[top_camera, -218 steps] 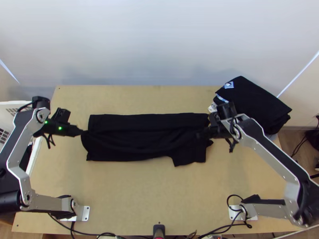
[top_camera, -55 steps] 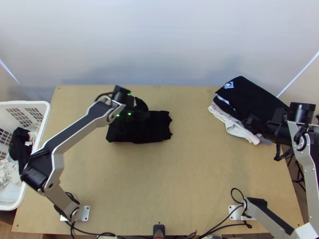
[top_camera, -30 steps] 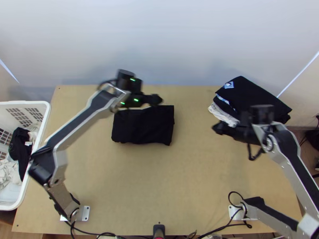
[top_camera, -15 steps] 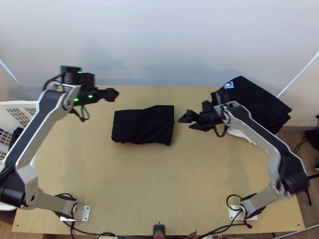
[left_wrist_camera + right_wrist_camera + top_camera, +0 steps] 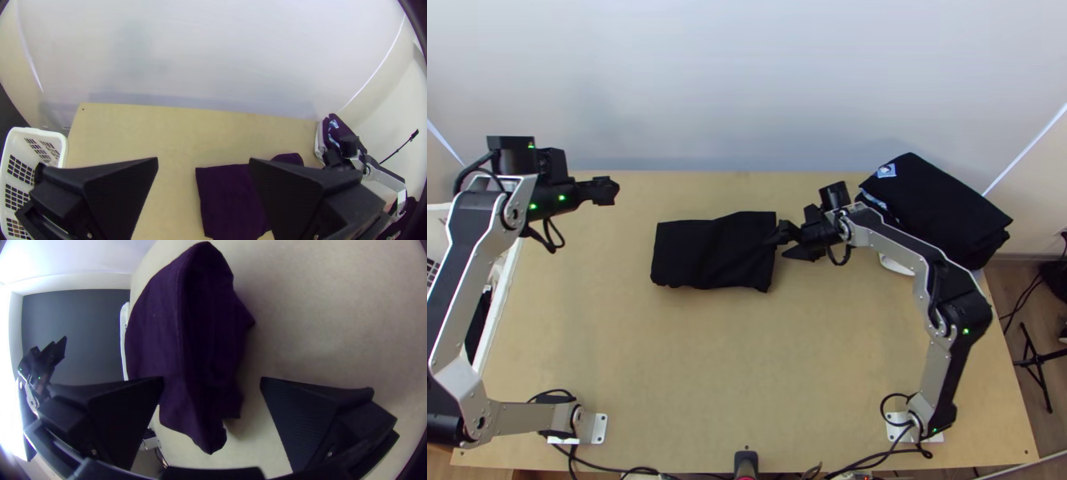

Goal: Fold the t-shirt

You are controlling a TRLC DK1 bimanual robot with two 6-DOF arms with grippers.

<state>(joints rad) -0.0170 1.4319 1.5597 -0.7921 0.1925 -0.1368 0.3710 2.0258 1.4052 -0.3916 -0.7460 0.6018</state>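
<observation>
- Your black t-shirt lies on the table, a little toward 10 o'clock from its middle. It's folded into a compact rectangle, long axis from 9 to 3 o'clock; you can't tell which end is the collar. Layered, slightly raised folds face 3 o'clock. It was a long strip in the earliest frame; over the last half second it has kept its place.
- Your right gripper sits at the shirt's 3 o'clock edge, aimed at 9, jaws wide apart and gripping nothing. One finger overlaps the cloth in the top view, the other is just beside it. Half a second ago it was further toward 3.
- Your left gripper hangs well apart from the shirt, toward 10 o'clock, aimed at 3. Its jaws are spread and empty; it has moved further toward 9.
</observation>
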